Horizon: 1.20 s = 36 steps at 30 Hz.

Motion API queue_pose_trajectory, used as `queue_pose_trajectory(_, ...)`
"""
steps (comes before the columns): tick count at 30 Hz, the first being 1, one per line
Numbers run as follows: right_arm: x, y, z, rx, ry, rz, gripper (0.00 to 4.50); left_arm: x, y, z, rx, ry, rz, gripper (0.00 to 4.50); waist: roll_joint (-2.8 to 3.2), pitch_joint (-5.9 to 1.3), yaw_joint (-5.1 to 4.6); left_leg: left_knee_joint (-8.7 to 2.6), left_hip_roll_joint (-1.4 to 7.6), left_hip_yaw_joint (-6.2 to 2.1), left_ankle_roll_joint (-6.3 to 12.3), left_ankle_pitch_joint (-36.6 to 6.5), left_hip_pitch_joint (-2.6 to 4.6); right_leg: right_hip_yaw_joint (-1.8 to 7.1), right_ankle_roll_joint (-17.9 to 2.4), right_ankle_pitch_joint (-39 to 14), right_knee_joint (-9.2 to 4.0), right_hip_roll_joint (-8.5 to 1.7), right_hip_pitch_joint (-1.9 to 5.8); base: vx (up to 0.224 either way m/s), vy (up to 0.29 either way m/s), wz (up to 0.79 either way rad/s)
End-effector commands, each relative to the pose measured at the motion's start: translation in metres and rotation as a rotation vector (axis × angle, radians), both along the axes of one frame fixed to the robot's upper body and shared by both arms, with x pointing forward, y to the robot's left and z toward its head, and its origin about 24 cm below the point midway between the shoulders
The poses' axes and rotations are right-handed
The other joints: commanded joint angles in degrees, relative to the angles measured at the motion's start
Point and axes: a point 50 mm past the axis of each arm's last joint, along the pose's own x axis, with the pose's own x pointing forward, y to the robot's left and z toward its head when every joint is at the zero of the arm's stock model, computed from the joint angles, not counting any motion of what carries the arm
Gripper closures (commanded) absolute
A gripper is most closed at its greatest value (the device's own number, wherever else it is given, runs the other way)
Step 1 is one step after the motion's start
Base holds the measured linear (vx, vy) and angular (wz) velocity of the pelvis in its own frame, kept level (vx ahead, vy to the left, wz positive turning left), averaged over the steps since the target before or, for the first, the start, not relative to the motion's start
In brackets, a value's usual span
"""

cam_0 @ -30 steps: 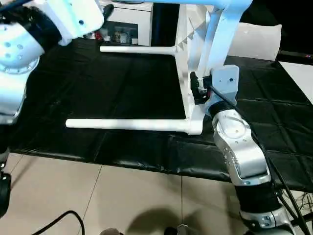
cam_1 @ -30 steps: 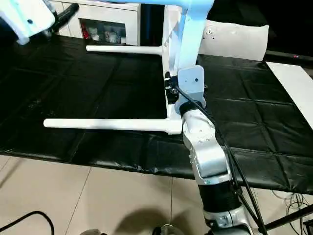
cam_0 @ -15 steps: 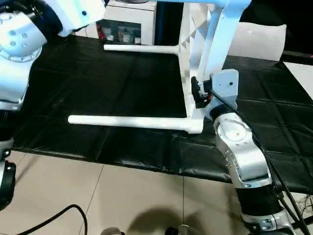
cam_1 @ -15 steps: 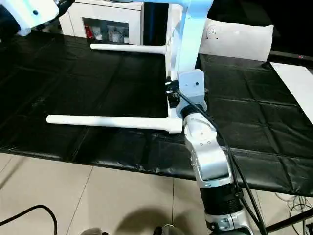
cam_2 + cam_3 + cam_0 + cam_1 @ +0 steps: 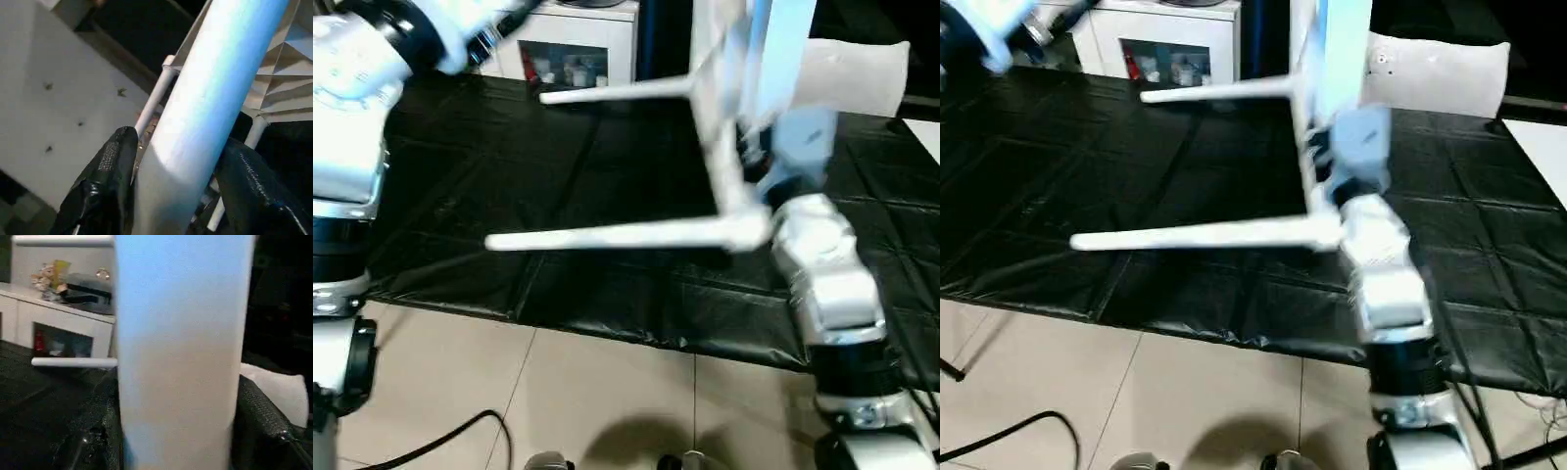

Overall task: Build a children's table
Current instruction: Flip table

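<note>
The children's table lies on its side on the black worktable (image 5: 489, 176). Its white tabletop (image 5: 722, 147) stands nearly upright and leans, and its ribbed underside (image 5: 283, 68) faces left. Two tube legs point left, a near leg (image 5: 617, 235) and a far leg (image 5: 617, 93). The tabletop's light-blue side edge rises out of the picture. My right gripper (image 5: 178, 421) is shut on that edge, with a black finger (image 5: 259, 421) on each side. My left gripper (image 5: 181, 147), at the far upper left (image 5: 504, 24), is shut on a leg (image 5: 215, 88).
The worktable's front edge (image 5: 607, 323) runs across below the near leg, with tiled floor (image 5: 558, 392) and a black cable (image 5: 440, 446) beyond it. A white cabinet (image 5: 573, 49) stands at the back. A white cushion-like thing (image 5: 857, 73) lies at the back right.
The table has tipped. Its tabletop end has risen with my right gripper, and the near leg now slopes down toward its free end. The camera has shifted a little too.
</note>
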Motion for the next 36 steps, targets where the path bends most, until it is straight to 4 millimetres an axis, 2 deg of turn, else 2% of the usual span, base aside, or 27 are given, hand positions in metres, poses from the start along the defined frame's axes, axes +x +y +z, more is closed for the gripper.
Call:
queue_pose_trajectory(1,-0.003,0.004,0.005,-0.012,-0.033,0.037,1.91,-0.008,0.011,0.023,-0.334,-0.086,-0.062,2.26,-0.50,-4.54,-0.25,-4.10,1.14,0.26,-0.66,-2.9,-0.72,3.56,-2.0,-18.3,-4.33,-3.90,4.58,0.000,0.000,0.00)
queue_pose_trajectory(4,-0.008,0.006,0.013,-0.020,-0.078,0.060,1.91,-0.010,0.013,0.024,-0.376,-0.112,-0.069,2.26,-0.29,-4.47,-0.23,-4.13,1.11,0.21,-0.61,-3.8,-0.65,3.34,-1.2,-19.9,-4.64,-3.83,4.49,0.000,0.000,0.00)
queue_pose_trajectory(7,-0.020,0.007,0.030,-0.037,-0.181,0.116,1.91,-0.016,0.022,0.019,-0.427,-0.130,-0.038,2.26,-0.43,-4.66,-0.20,-4.11,1.22,0.13,-0.14,-2.5,-0.82,3.38,-1.0,-18.0,-4.37,-3.86,4.66,0.000,0.000,0.00)
queue_pose_trajectory(9,-0.026,0.005,0.043,-0.016,-0.244,0.140,1.54,-0.017,0.025,0.011,-0.466,-0.124,-0.019,2.26,-0.47,-4.70,-0.25,-4.06,1.28,0.17,0.13,-2.0,-0.89,3.37,-1.3,-16.8,-4.20,-3.81,4.69,0.000,0.000,0.00)
queue_pose_trajectory(10,-0.028,0.004,0.047,-0.004,-0.263,0.153,1.54,-0.018,0.027,0.009,-0.475,-0.124,-0.009,2.26,-0.38,-4.82,-0.27,-4.03,1.29,0.13,0.38,-1.6,-1.01,3.36,-1.7,-15.8,-3.99,-3.81,4.84,0.000,0.000,0.00)
queue_pose_trajectory(11,-0.031,0.004,0.054,0.014,-0.306,0.170,1.48,-0.017,0.030,0.005,-0.507,-0.117,0.007,2.26,-0.56,-4.81,-0.37,-3.98,1.23,0.23,0.86,-1.9,-0.96,3.35,-1.8,-15.6,-4.06,-3.73,4.76,0.000,0.000,0.00)
queue_pose_trajectory(14,-0.037,0.004,0.065,0.053,-0.367,0.212,1.18,-0.017,0.034,-0.001,-0.538,-0.111,0.025,2.26,-0.56,-4.66,-0.29,-4.00,1.04,0.27,1.51,-2.2,-0.98,3.20,-1.0,-17.8,-4.45,-3.60,4.64,0.000,0.000,0.00)
queue_pose_trajectory(16,-0.049,0.005,0.080,0.040,-0.462,0.299,1.06,-0.015,0.041,-0.013,-0.579,-0.105,0.065,2.26,-0.55,-4.59,-0.32,-3.92,1.02,0.31,1.87,-3.6,-0.87,3.12,-0.1,-20.1,-4.81,-3.54,4.52,0.000,0.000,0.00)
queue_pose_trajectory(18,-0.056,0.005,0.088,0.049,-0.509,0.348,1.06,-0.015,0.043,-0.018,-0.586,-0.101,0.080,2.26,-0.33,-4.60,-0.28,-3.93,1.04,0.28,2.15,-3.6,-0.84,3.07,0.2,-20.7,-4.99,-3.55,4.33,0.000,0.000,0.00)
queue_pose_trajectory(19,-0.056,0.005,0.088,0.050,-0.510,0.349,1.06,-0.015,0.043,-0.018,-0.586,-0.101,0.080,2.26,-0.43,-4.64,-0.32,-3.91,0.97,0.31,2.36,-3.6,-0.85,3.04,0.3,-20.8,-5.09,-3.47,4.36,0.000,0.000,0.00)
queue_pose_trajectory(21,-0.067,0.007,0.101,0.094,-0.570,0.422,1.06,-0.015,0.046,-0.022,-0.603,-0.097,0.087,2.26,-0.50,-4.69,-0.30,-3.92,0.94,0.26,2.69,-3.6,-0.84,3.01,0.6,-20.7,-5.12,-3.37,4.38,0.000,0.000,0.00)
queue_pose_trajectory(25,-0.078,0.017,0.112,0.130,-0.600,0.540,1.06,-0.016,0.049,-0.030,-0.605,-0.093,0.037,2.26,-0.26,-4.70,-0.23,-4.08,1.06,0.00,2.71,-3.5,-0.87,2.96,0.1,-19.5,-5.00,-3.39,4.31,0.000,0.000,0.00)
queue_pose_trajectory(28,-0.075,0.021,0.093,0.195,-0.483,0.567,1.06,-0.016,0.052,-0.039,-0.603,-0.076,0.000,2.26,-0.23,-4.68,-0.24,-4.33,1.28,-0.10,2.40,-3.7,-0.84,2.99,-0.1,-19.6,-5.11,-3.58,4.24,0.000,0.000,0.00)
queue_pose_trajectory(29,-0.074,0.021,0.083,0.181,-0.439,0.565,1.06,-0.016,0.053,-0.042,-0.610,-0.069,-0.007,2.26,-0.48,-4.70,-0.19,-4.39,1.36,-0.13,2.27,-3.6,-0.87,2.97,-0.2,-19.2,-5.22,-3.66,4.37,0.000,0.000,0.00)
queue_pose_trajectory(31,-0.074,0.021,0.055,0.190,-0.342,0.559,1.06,-0.016,0.058,-0.053,-0.623,-0.048,-0.034,2.27,-0.37,-4.80,-0.09,-4.44,1.51,-0.20,2.02,-3.6,-0.77,3.02,-0.8,-18.3,-5.12,-3.85,4.37,0.000,0.000,0.00)
queue_pose_trajectory(33,-0.077,0.018,0.032,0.234,-0.262,0.543,1.06,-0.016,0.063,-0.064,-0.629,-0.025,-0.033,2.28,-0.69,-4.79,-0.06,-4.54,1.55,-0.12,2.29,-3.5,-0.94,3.09,-1.2,-18.1,-5.26,-4.10,4.55,0.000,0.000,0.00)
queue_pose_trajectory(35,-0.079,0.015,0.018,0.263,-0.205,0.522,1.06,-0.016,0.068,-0.071,-0.633,-0.014,-0.022,2.31,-0.74,-5.05,-0.15,-4.55,1.61,-0.23,2.68,-2.4,-1.08,3.09,-2.2,-15.5,-4.92,-4.06,4.70,0.000,0.000,0.00)
queue_pose_trajectory(36,-0.080,0.011,0.006,0.284,-0.154,0.492,1.06,-0.016,0.070,-0.076,-0.635,-0.003,-0.015,2.31,-0.69,-4.90,-0.15,-4.62,1.69,-0.22,2.70,-2.8,-0.97,3.10,-2.5,-15.5,-4.96,-4.09,4.57,0.000,0.000,0.00)
